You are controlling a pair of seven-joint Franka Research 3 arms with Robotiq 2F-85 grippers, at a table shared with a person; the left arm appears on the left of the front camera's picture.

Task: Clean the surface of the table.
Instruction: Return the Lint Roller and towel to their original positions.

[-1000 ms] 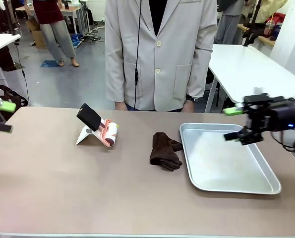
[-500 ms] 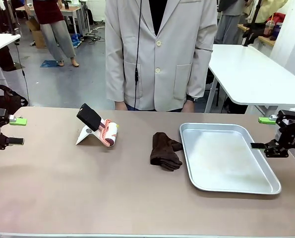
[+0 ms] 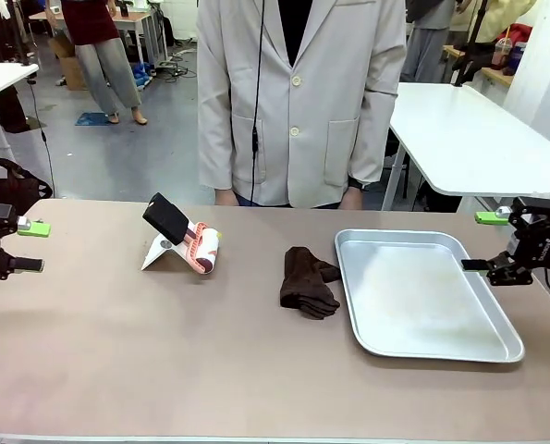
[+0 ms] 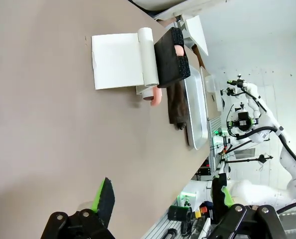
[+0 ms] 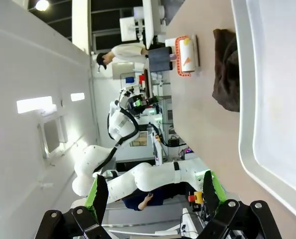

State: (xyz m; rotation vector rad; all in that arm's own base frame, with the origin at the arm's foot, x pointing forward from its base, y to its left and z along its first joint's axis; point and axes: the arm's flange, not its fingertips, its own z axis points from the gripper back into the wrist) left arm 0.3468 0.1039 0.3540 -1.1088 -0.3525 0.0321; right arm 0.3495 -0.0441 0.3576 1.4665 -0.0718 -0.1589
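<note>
Brownish desk is filling the lower frame, lint roller, dark cloth, metal tray sitting mid-frame; front strip is lying bare. Left end effector and right end effector are hovering wide open at the desk's side edges.

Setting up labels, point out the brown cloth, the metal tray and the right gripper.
brown cloth [image 3: 307, 281], front view, middle of folds.
metal tray [image 3: 413, 236], front view, far rim.
right gripper [image 3: 485, 241], front view, between fingertips.
</note>
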